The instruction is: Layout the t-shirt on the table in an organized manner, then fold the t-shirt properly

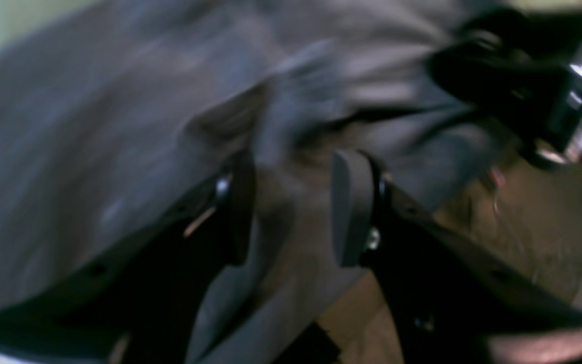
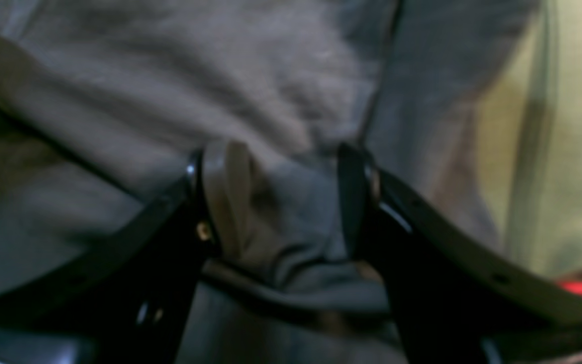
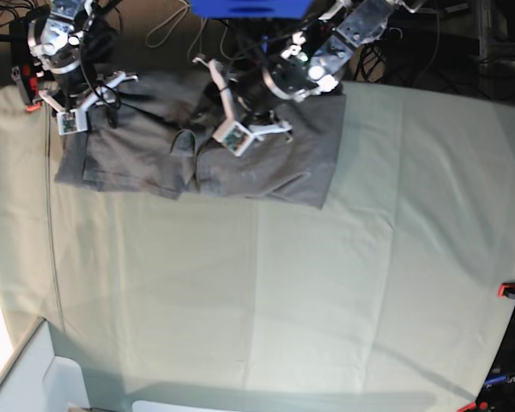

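**Both my claws over the shirt at the far edge**

The t-shirt (image 3: 197,159) lies rumpled along the far edge of the table (image 3: 266,292), towards the left in the base view, spread wide but bunched and creased in the middle. Most of the green cloth in front of it is bare, with red clips (image 3: 508,290) at the right edge.

My left gripper (image 1: 291,207) has grey fabric below its two pads. The pads stand a little apart with nothing in the gap, so I am not holding the t-shirt (image 1: 119,126); the view is blurred. In the base view this arm reaches down over the shirt's middle (image 3: 240,129).

My right gripper (image 2: 281,202) also has a bunched wad of t-shirt (image 2: 144,91) below its open pads, so it isn't gripping the cloth either. In the base view this arm sits at the shirt's left end (image 3: 69,112), near the table's far left corner.
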Tool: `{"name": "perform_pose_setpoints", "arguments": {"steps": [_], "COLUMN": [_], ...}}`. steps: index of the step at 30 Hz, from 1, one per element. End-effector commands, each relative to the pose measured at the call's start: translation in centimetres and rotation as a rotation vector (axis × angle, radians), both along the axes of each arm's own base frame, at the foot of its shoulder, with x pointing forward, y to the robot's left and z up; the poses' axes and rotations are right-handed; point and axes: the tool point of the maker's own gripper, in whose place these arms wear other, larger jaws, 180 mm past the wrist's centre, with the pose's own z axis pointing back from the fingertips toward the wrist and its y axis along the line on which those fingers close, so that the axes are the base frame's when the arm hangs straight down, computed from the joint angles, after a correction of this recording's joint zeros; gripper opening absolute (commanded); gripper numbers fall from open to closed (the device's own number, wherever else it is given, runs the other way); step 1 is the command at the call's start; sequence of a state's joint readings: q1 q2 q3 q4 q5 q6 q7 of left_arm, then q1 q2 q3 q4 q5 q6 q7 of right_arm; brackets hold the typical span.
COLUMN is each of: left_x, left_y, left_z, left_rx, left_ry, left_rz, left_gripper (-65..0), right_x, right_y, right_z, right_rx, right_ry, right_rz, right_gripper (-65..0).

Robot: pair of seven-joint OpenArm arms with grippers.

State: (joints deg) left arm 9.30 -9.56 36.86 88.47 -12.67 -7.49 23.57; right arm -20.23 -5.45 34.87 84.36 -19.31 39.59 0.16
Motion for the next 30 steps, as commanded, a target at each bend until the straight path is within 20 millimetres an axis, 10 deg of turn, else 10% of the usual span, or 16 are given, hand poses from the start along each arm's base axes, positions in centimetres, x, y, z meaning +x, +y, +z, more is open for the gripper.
{"name": "perform_pose_setpoints", "arguments": {"steps": [1,11,18,30], "left_x": [-0.1,0.0,5.5,10.7], "left_y": [-0.8,-1.5,5.5,21.8], "left_z": [1.0,3.2,4.4,5.5], "left_rx": [-0.031,-0.073,-0.023,0.107], "left_ry": [-0.025,-0.075,-0.152,-0.224], "left_rz": [-0.020,-0.041,0.158,0.589], "left_gripper": [-40.9,-40.8,-40.8,-40.8], "right_x": [0.5,1.4,2.9,1.9], "right_y": [-0.3,-0.9,-2.7,-5.1], "right_z": [1.5,6.1,5.3,-0.3], "right_rx": [-0.008,-0.083,-0.086,-0.015], "right_ry": [-0.052,-0.156,-0.112,0.076], "right_rz": [0.004,-0.021,-0.089,-0.185], "right_gripper": [-35.9,-35.7,-22.6,-22.6]}}
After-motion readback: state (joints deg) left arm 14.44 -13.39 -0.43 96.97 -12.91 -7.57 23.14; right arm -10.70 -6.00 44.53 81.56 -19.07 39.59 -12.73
